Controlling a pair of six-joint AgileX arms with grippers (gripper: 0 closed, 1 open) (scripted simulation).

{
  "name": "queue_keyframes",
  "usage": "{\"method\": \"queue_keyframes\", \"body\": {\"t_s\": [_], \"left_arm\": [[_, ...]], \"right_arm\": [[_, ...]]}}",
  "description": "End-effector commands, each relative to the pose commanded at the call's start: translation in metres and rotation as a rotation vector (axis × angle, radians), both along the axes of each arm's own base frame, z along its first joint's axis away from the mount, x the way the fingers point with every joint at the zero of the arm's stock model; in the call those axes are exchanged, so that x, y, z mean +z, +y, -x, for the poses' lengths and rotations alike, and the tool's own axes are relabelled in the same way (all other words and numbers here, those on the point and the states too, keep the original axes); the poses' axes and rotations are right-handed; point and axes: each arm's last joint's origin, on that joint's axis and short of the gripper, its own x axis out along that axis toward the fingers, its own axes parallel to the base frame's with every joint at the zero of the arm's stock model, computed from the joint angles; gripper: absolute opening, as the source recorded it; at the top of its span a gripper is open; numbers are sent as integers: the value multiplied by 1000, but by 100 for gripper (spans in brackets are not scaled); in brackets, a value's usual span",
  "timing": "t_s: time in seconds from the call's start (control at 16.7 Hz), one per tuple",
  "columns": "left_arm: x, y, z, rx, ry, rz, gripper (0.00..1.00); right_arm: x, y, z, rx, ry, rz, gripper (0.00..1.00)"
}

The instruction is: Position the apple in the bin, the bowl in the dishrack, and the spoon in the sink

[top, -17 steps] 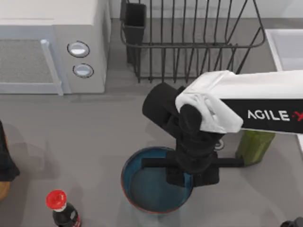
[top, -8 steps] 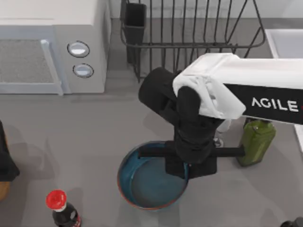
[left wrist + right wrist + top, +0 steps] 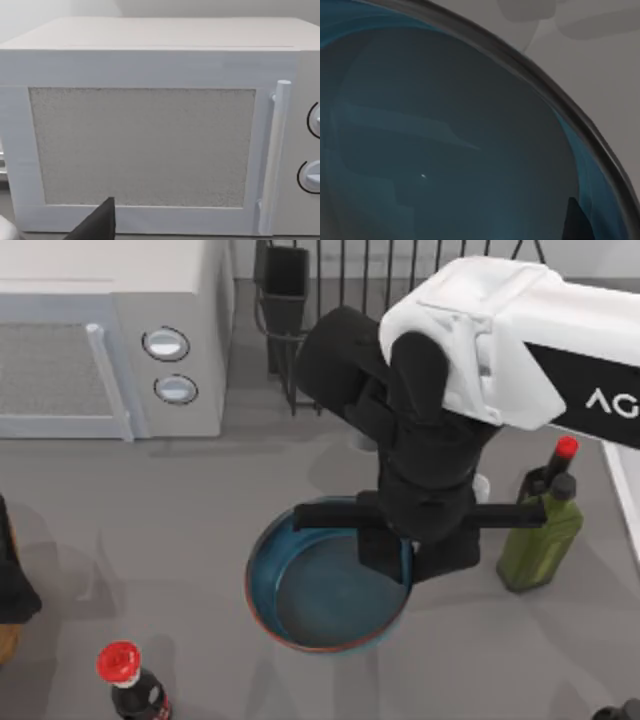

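The bowl (image 3: 320, 605), teal-blue with a reddish-brown rim, hangs a little above the grey table at centre front. My right gripper (image 3: 400, 560) is shut on its right rim, under the black wrist. The right wrist view looks into the bowl's blue inside (image 3: 445, 140) past its dark rim. The black wire dishrack (image 3: 300, 370) stands behind the arm, its utensil cup (image 3: 285, 280) at the back left corner. The sink's pale rim (image 3: 628, 500) shows at the right edge. The apple, the spoon and the bin are hidden or out of view. My left arm (image 3: 12, 585) is parked at the left edge.
A white microwave (image 3: 110, 340) with two knobs fills the back left, facing the left wrist camera (image 3: 150, 150). A green bottle (image 3: 540, 535) and a red-capped dark bottle (image 3: 555, 465) stand right of the bowl. Another red-capped bottle (image 3: 130, 680) stands at front left.
My right arm has risen and drawn back toward the dishrack with the bowl in its grip. The bowl has come up off the table. A red-capped bottle behind the green one is now uncovered.
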Motion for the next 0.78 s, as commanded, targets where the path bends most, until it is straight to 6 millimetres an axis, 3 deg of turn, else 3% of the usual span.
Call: {"method": "queue_keyframes", "body": {"t_s": [0.36, 0.54, 0.78], "left_arm": [[0, 0, 0, 0, 0, 0, 100], [0, 0, 0, 0, 0, 0, 100], [0, 0, 0, 0, 0, 0, 100]], "right_arm": [[5, 5, 1, 56, -95, -14, 0], [22, 14, 2, 155, -318, -46, 0], [62, 25, 9, 264, -726, -76, 0]]}}
